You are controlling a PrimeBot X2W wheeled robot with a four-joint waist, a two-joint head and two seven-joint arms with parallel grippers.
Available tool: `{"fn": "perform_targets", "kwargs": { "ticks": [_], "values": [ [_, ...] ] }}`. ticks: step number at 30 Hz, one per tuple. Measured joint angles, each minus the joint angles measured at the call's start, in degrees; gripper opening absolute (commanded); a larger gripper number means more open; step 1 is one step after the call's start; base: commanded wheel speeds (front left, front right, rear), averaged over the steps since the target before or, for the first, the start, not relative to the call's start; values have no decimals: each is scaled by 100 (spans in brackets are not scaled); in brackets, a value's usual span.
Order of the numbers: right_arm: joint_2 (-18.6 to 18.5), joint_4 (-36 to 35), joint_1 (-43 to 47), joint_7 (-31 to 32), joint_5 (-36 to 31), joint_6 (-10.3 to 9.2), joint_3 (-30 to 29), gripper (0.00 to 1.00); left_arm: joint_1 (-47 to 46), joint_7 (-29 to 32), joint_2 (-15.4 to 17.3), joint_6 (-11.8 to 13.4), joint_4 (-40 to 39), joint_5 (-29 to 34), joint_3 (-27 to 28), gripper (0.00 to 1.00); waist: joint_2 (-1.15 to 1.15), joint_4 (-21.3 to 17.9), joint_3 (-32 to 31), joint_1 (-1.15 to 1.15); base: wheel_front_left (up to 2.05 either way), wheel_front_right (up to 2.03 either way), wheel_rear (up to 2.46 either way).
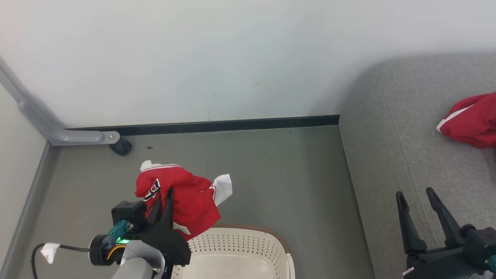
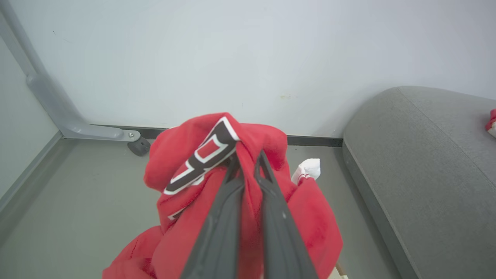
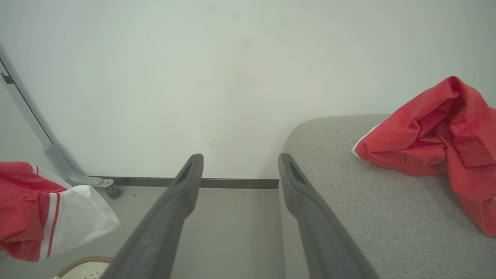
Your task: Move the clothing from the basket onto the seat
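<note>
- Pincer of the left arm [image 1: 164,197] is clenched on a red garment [image 1: 188,203]. Its two dark fingers stand almost together, with a fold of the red cloth squeezed between them.
- In the left wrist view the cloth bulges over both fingertips. A black and white printed band lies just to the left of them, and a white cuff shows a little to their right.
- The garment hangs from this pincer, lifted off the grey floor [image 1: 271,174]. Its lower end is seen against the far left part of the brown rim of the basket [image 1: 254,229].
- The basket lies close to the left pincer, on its right side and lower than the fingertips. The part of its inside that can be seen holds no clothes.
- The right pincer [image 1: 414,192] is released. Its fingers are spread wide and nothing is between them or touching them.
- The seat [image 1: 387,155] is well apart from the left pincer, far to its right. The right pincer is seen against the left edge of the seat.
- A second red garment [image 1: 471,120] lies crumpled on the seat, ahead and to the right of the right pincer, not touching it.
</note>
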Motion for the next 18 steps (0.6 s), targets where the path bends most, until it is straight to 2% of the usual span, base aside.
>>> {"fn": "perform_targets", "kwargs": {
  "ticks": [9, 18],
  "values": [
    [35, -133, 233, 105, 30, -34, 101, 100, 279, -3, 92, 98, -1548, 232, 252, 0, 0, 167, -476, 0, 0, 0, 0],
    [58, -265, 414, 242, 46, -52, 185, 100, 371, -5, 44, 143, -3330, 567, 146, 0, 0, 237, -714, 1, 0, 0, 0]
  ]
}}
